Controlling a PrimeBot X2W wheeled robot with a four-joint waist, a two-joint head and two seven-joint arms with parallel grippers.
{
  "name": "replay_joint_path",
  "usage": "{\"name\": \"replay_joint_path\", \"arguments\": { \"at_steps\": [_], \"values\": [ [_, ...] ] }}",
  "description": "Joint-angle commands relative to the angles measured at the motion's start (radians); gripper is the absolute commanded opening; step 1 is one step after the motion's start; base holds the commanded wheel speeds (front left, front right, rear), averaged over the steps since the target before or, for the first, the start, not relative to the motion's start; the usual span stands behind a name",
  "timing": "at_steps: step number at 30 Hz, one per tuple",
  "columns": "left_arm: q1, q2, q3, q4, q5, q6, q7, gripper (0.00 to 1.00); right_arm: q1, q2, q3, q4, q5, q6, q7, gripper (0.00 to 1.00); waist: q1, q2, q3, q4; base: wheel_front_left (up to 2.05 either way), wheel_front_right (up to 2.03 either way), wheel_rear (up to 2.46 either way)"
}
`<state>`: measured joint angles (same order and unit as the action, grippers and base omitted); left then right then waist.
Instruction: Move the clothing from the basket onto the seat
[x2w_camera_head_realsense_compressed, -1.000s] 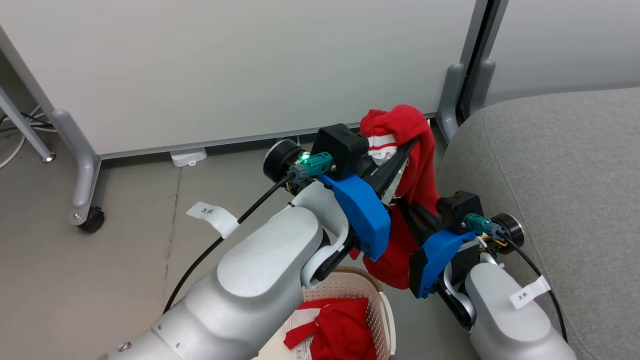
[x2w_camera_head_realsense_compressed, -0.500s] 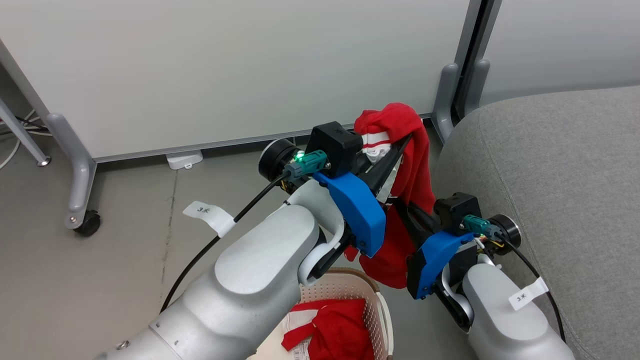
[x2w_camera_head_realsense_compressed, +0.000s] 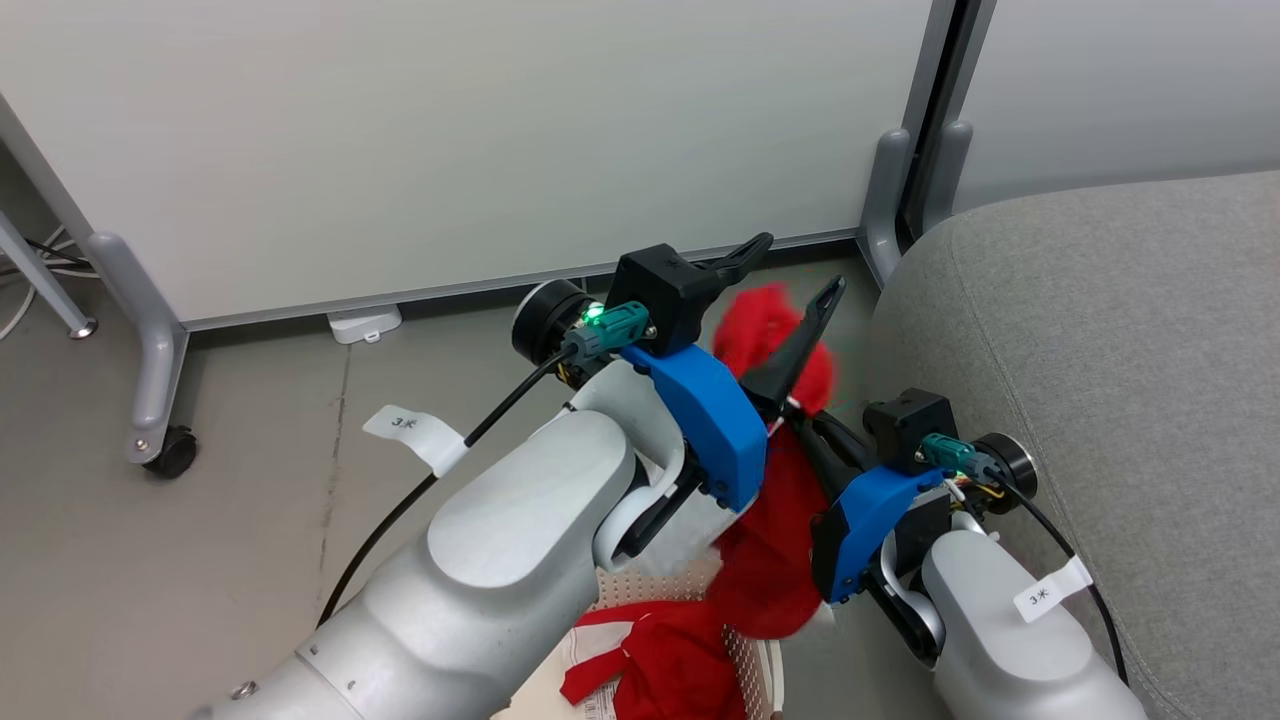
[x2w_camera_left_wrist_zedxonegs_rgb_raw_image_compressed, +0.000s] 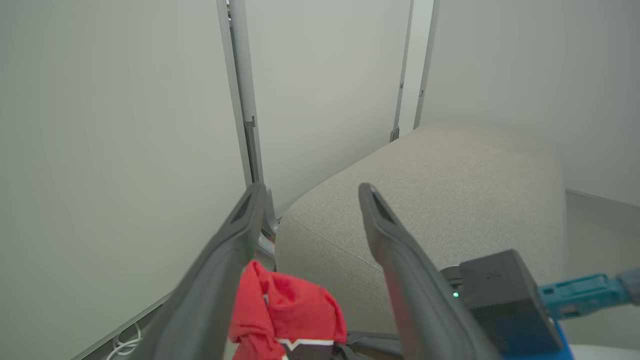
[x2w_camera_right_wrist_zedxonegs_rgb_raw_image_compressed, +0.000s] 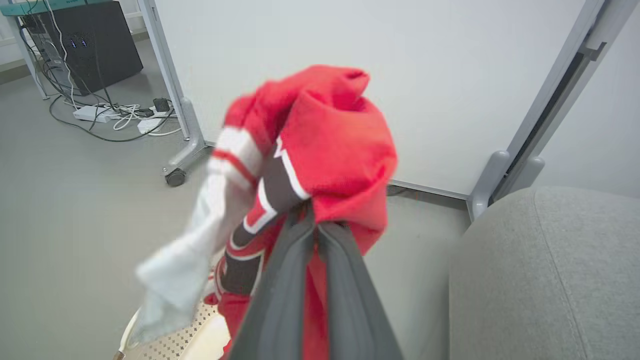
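While the red garment (x2w_camera_right_wrist_zedxonegs_rgb_raw_image_compressed: 330, 135) is hanging from the right claw (x2w_camera_right_wrist_zedxonegs_rgb_raw_image_compressed: 316, 225), which is clamping it above the basket (x2w_camera_head_realsense_compressed: 772, 672) at 6 o'clock, the left claw (x2w_camera_head_realsense_compressed: 800, 262) is gaping empty, so one pinch is risking a slip short of the seat (x2w_camera_head_realsense_compressed: 1100, 350) at 3 o'clock.

Silver-grey forearms (x2w_camera_head_realsense_compressed: 520, 540) carry blue wrist covers (x2w_camera_head_realsense_compressed: 705, 420), teal plugs (x2w_camera_head_realsense_compressed: 620, 325), black cables (x2w_camera_head_realsense_compressed: 420, 500) and white tags (x2w_camera_head_realsense_compressed: 415, 435).

grey floor (x2w_camera_head_realsense_compressed: 200, 560) under basket (x2w_camera_head_realsense_compressed: 752, 660) and wheeled partition foot (x2w_camera_head_realsense_compressed: 160, 450)
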<state>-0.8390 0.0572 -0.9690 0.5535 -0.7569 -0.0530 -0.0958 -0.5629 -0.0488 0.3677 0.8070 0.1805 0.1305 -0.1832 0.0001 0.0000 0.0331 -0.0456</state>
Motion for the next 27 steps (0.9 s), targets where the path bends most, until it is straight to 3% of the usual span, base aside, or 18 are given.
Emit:
{"name": "replay_joint_path", "arguments": {
  "at_steps": [1, 8, 16, 19, 27],
  "values": [
    [-0.012, 0.006, 0.001, 0.004, -0.002, 0.006, -0.006, 1.0, -0.016, -0.003, 0.001, 0.002, 0.008, 0.001, -0.005, 0.0, -0.0001, 0.0, 0.0, 0.0, 0.0, 0.0, 0.0],
    [0.01, 0.025, 0.009, 0.004, -0.003, 0.013, -0.033, 1.0, -0.016, -0.003, 0.006, 0.0, 0.011, 0.001, -0.007, 0.0, -0.0001, 0.0, 0.0, -0.008, 0.0, 0.0, 0.0],
    [0.115, 0.121, 0.042, -0.043, 0.035, 0.033, -0.154, 1.0, -0.011, -0.003, 0.024, -0.025, 0.022, 0.001, -0.012, 0.0, -0.0001, 0.0, 0.004, -0.043, 0.0, 0.0, 0.0],
    [0.202, 0.165, 0.084, -0.098, 0.064, 0.049, -0.169, 1.0, -0.008, -0.003, 0.026, -0.048, 0.032, 0.001, -0.014, 0.0, -0.0001, 0.0, 0.009, -0.065, 0.0, 0.0, 0.0],
    [0.494, 0.246, 0.321, -0.312, 0.205, 0.086, -0.17, 1.0, 0.002, -0.003, 0.037, -0.154, 0.042, 0.001, 0.007, 0.0, -0.0001, 0.0, 0.034, -0.149, 0.0, 0.0, 0.0]
  ]
}}
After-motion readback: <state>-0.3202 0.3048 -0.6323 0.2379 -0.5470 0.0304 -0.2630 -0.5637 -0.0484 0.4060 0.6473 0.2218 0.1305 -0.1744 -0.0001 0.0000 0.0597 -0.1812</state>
